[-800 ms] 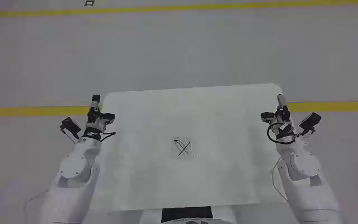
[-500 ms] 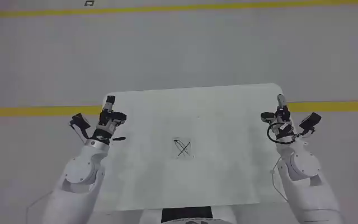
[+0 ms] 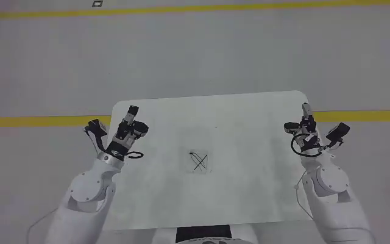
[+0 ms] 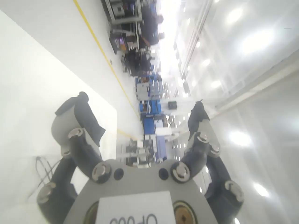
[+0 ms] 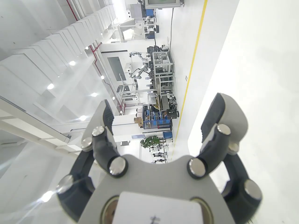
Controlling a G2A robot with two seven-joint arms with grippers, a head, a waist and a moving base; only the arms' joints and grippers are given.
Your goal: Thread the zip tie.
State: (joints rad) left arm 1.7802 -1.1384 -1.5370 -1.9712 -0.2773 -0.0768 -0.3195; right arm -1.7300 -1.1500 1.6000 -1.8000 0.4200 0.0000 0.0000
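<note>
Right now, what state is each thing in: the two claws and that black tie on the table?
Left claw: open, empty, over the table near its left edge.
Right claw: open, empty, at the table's right edge.
Zip tie: lying loose mid-table, strands crossed, untouched; too small to tell if threaded.

A white surface is lying under the left fingers and reaching across to the right fingers. A yellow floor line is running outward past both, with a second yellow line lying well beyond them. Far ahead of the right fingers, a potted plant is standing near a blue bin.
</note>
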